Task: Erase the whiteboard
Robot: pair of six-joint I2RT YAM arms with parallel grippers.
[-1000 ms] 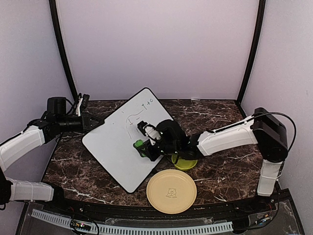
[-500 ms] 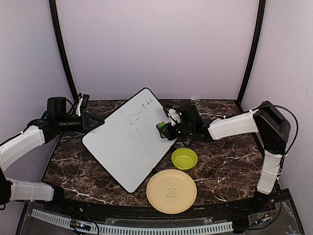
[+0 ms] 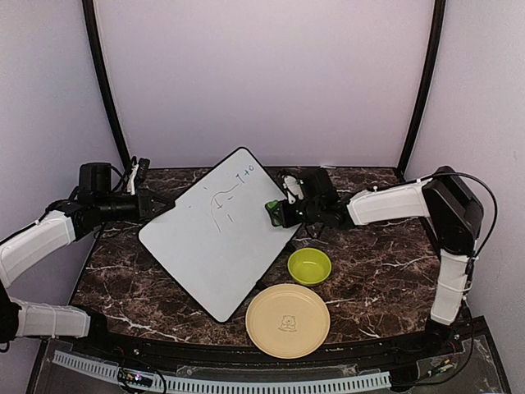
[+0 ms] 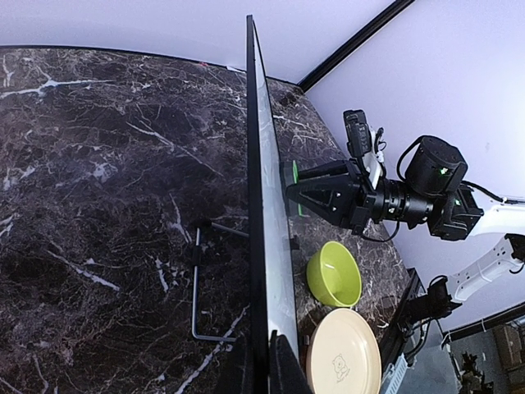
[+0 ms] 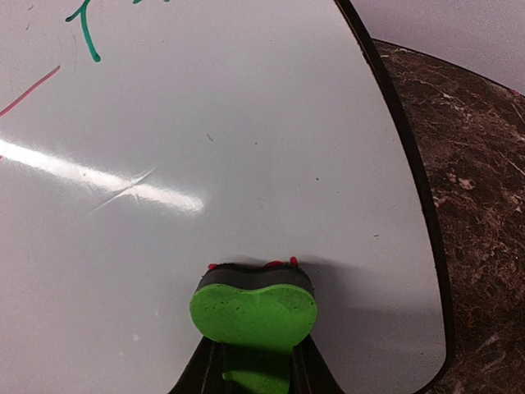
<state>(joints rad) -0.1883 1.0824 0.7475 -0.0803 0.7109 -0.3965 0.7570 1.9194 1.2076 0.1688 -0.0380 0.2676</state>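
Dark marble table (image 3: 369, 263); line-marked whiteboard (image 3: 205, 246) tight between left jaws, green eraser (image 5: 254, 308) between right jaws

The whiteboard (image 5: 246, 123) looks glossy and smooth, the marble-patterned table (image 3: 369, 271) polished

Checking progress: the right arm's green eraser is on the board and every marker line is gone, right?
No. The eraser is on the whiteboard, but there are marker lines near its far corner; the top external view shows them.
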